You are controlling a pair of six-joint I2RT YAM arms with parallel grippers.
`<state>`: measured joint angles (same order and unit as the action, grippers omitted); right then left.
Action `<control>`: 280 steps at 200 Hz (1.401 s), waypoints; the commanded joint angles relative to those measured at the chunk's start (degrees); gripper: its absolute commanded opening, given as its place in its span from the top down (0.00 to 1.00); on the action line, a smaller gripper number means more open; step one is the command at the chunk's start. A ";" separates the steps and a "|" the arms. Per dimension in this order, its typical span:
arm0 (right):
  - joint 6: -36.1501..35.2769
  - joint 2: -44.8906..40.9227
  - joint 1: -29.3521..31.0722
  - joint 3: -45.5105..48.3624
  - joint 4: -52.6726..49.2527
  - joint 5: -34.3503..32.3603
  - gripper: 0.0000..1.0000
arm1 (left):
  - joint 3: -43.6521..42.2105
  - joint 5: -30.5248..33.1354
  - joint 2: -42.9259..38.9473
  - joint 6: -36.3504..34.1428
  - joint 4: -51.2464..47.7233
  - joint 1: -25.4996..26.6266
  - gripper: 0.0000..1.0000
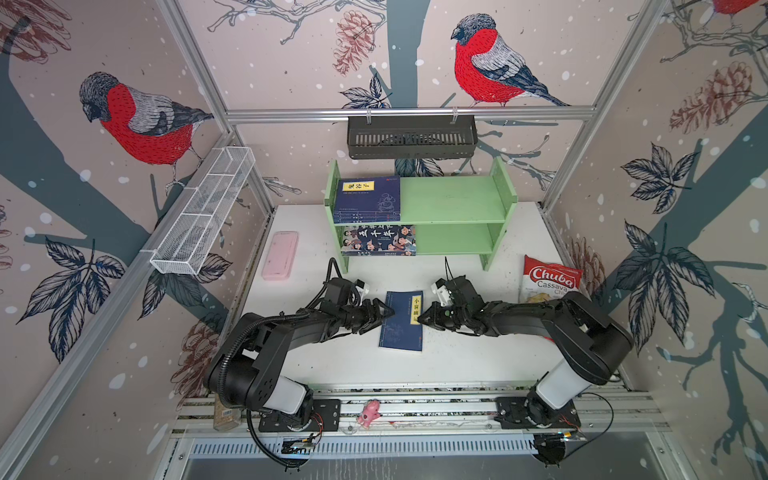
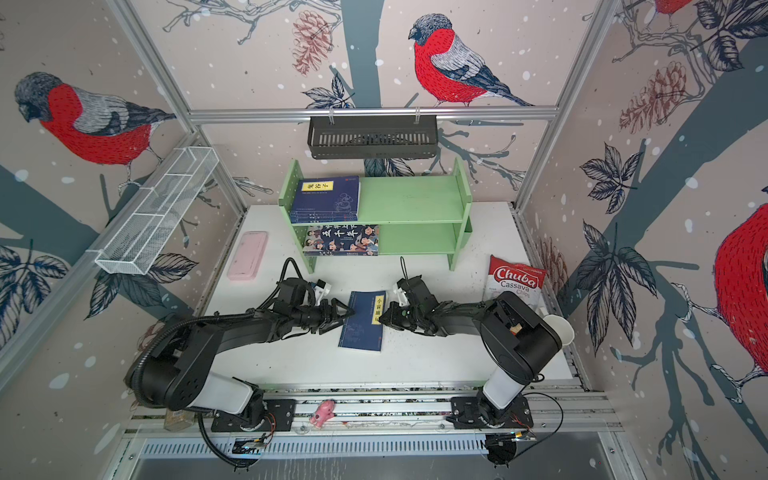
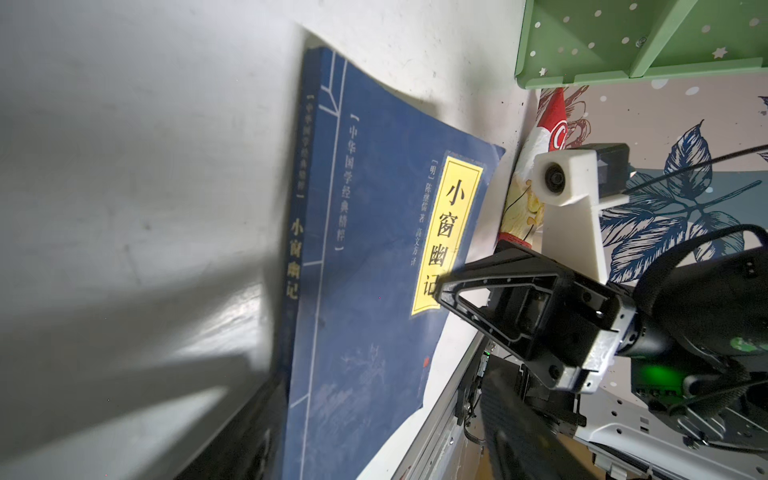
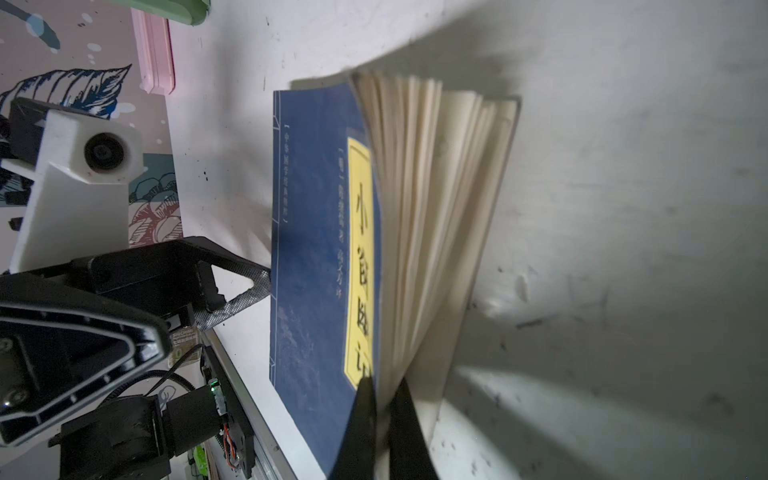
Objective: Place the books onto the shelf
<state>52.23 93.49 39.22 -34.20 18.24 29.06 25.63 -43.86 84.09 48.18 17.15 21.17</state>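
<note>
At the bottom of both top views a small pink toy [image 1: 370, 412] sits on the rail between the arm bases. Just above it, at frame centre, a navy book [image 1: 401, 328] [image 2: 361, 332] with a yellow title label lies on the white bench [image 1: 478, 353], spine to the left.

The left hand [image 1: 388, 318] [image 2: 347, 318] is at the spine edge with its jaws spread and grasping nothing. In the right wrist view one of its fingertips [image 4: 257, 282] touches that edge.

The right hand [image 1: 419, 319] [image 2: 380, 319] meets the opposite edge, clenched on the navy book. Its wrist view shows the fingers [image 4: 363, 415] pinching the front cover and some pages, with the cream leaves fanned open and the cover raised.

Farther up, a pink case [image 1: 280, 254] lies flat at centre left. A Chuba cassava chips bag [image 1: 548, 282] stands at centre right.

Beyond them the light green shelf [image 1: 453, 199] stands at the bench's back. A stack of navy books [image 1: 368, 197] lies flat at the left end of its top tier. A cartoon-cover book [image 1: 380, 240] lies below on the lower tier.

Above the shelf a black slotted basket [image 1: 411, 137] hangs from the back rail. A white mesh tray [image 1: 208, 208] hangs on the rail at upper left.
</note>
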 commanded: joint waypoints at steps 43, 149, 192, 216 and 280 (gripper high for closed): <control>2.56 -6.66 -3.56 4.46 7.15 6.21 0.99 | -0.47 0.35 -1.04 -0.79 0.36 -1.31 0.24; 5.40 -8.63 -4.81 6.33 14.96 14.60 1.00 | -2.19 -3.17 1.94 1.39 5.50 0.01 0.25; 7.10 -9.38 -5.05 7.07 18.57 17.21 1.00 | -2.76 -5.50 2.63 4.72 10.47 0.10 0.26; 8.23 -8.74 -5.05 7.65 21.23 18.50 1.00 | -2.72 -8.42 3.18 9.91 15.41 0.53 0.28; 8.60 -6.29 -4.69 7.15 22.55 19.03 1.00 | -1.58 -10.21 -0.44 13.66 15.40 1.53 0.62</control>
<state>60.23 86.50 34.33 -26.55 37.71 46.70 23.99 -52.38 85.76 60.10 29.52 22.44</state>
